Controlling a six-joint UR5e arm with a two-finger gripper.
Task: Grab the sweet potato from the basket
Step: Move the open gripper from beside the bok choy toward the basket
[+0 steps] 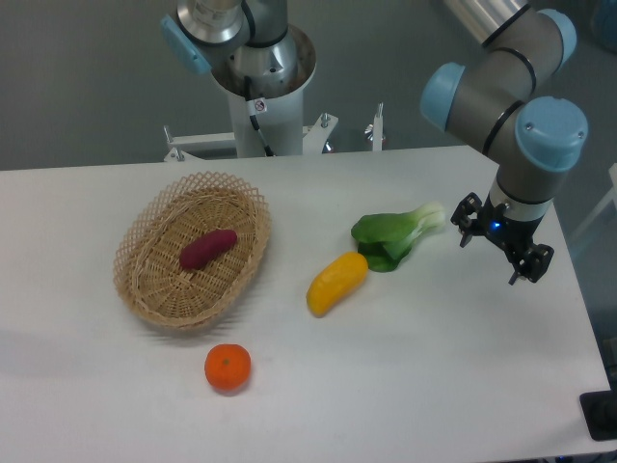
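The sweet potato is a small dark reddish-purple tuber lying at a slant in the middle of the basket, a light tan oval wicker basket on the left of the white table. My gripper hangs over the right side of the table, far to the right of the basket. Its two dark fingers are spread apart with nothing between them.
A yellow elongated vegetable lies at the table's middle, with a green leafy bok choy just right of it. A round orange fruit sits in front of the basket. The robot base stands behind the table's back edge.
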